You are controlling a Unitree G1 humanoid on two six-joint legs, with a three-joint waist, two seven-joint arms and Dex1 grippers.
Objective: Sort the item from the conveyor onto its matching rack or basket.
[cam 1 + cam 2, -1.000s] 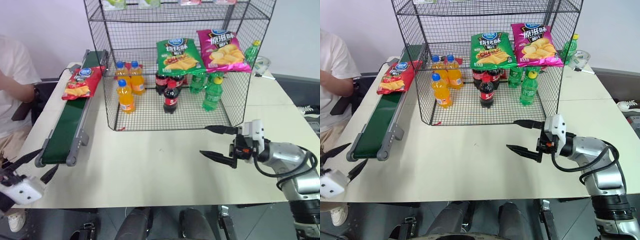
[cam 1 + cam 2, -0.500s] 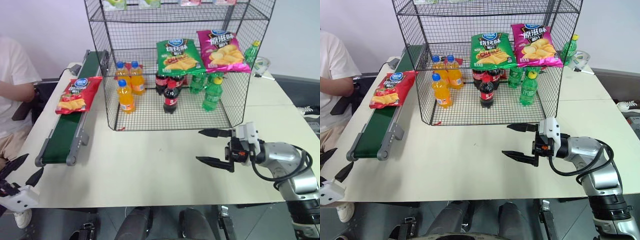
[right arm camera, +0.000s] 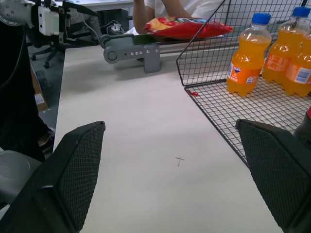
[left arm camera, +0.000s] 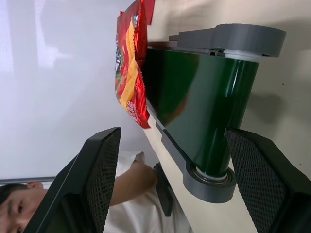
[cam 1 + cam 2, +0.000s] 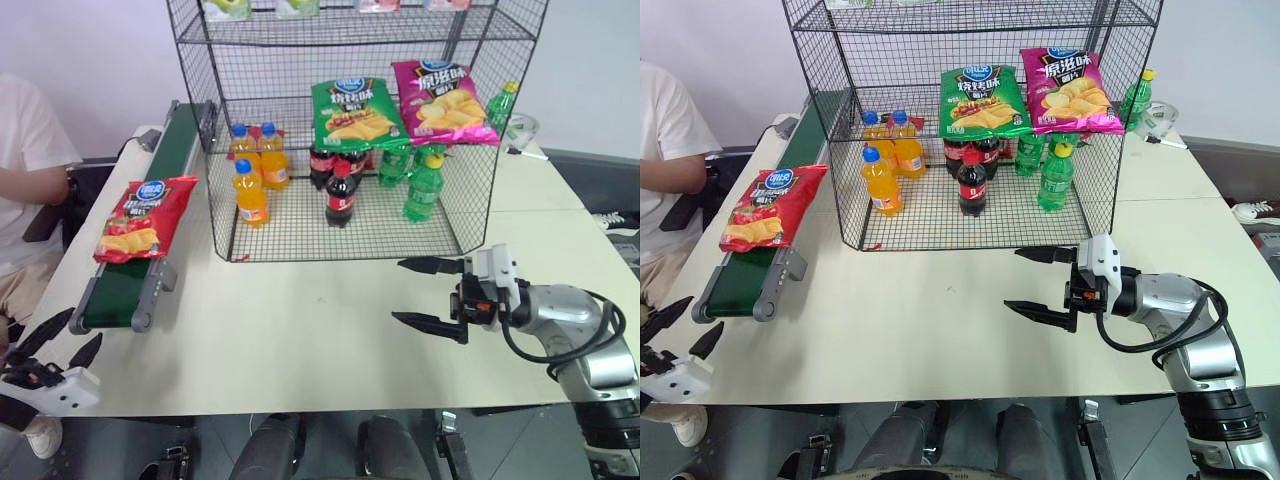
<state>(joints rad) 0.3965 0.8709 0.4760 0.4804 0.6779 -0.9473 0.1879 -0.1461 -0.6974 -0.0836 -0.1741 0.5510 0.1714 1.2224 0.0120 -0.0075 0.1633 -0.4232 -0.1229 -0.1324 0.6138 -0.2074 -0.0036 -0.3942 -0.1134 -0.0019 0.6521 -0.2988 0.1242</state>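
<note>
Off the table's near left corner your left gripper (image 5: 58, 350) hangs spread and empty, short of the conveyor (image 5: 125, 285), where the red crisp bag (image 5: 135, 217) lies unpicked; your right gripper (image 5: 428, 292) waits apart before the rack (image 5: 470, 180).

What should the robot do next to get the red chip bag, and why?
Probably lift the left claw toward the red chip bag. The bag lies near the close end of the conveyor, and that claw is open, just off that end and below it.
</note>
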